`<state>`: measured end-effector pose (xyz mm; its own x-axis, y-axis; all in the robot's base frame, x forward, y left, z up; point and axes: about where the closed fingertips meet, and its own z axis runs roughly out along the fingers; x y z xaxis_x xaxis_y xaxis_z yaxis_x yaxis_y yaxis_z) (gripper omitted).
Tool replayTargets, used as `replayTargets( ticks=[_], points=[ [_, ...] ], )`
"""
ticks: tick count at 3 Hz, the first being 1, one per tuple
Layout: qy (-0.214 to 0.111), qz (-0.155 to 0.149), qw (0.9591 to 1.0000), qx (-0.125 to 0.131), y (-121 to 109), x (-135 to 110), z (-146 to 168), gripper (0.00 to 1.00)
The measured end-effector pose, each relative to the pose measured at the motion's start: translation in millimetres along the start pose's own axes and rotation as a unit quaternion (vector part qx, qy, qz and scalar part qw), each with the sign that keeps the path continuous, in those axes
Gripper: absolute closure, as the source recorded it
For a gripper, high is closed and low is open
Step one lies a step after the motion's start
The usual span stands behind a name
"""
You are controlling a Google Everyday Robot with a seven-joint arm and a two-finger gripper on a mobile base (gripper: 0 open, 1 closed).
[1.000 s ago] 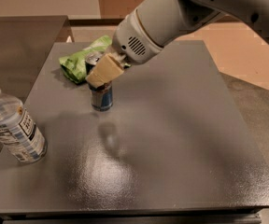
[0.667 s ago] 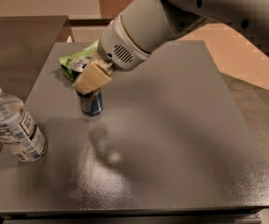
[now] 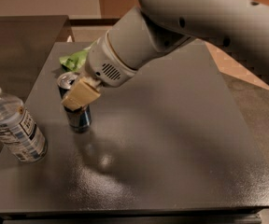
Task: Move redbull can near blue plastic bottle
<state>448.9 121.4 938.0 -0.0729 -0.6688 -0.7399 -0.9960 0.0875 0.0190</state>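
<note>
The redbull can (image 3: 77, 116) is slim, dark blue with a silver top rim, and is held upright just above the dark grey table (image 3: 172, 139), left of centre. My gripper (image 3: 80, 96) is shut on the redbull can from above and the right, its tan fingers (image 3: 81, 95) covering the can's upper side. The blue plastic bottle (image 3: 13, 125), clear with a white cap and a white-and-blue label, stands at the table's left edge, tilted slightly left. A gap about one can-width wide separates the can and the bottle.
A green crumpled bag (image 3: 74, 59) lies at the back left of the table, just behind the can and partly hidden by my arm (image 3: 172, 27). A second dark table (image 3: 22, 36) stands behind on the left. The floor is on the right.
My gripper has carried the redbull can to the left and toward the front, away from the green bag and closer to the bottle. The bottle has not moved.
</note>
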Motion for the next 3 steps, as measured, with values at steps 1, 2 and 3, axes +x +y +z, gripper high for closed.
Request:
replayTargets(
  ticks=[1,2,3],
  points=[
    [-0.001,-0.010,0.9998,-0.016,12.7,-1.2,13.9,1.00],
    [0.005,-0.017,0.9995,-0.027,19.6,-3.4,23.2,0.82],
    [0.014,-0.021,0.9989,-0.039,24.5,-3.4,31.4,0.58]
  ],
)
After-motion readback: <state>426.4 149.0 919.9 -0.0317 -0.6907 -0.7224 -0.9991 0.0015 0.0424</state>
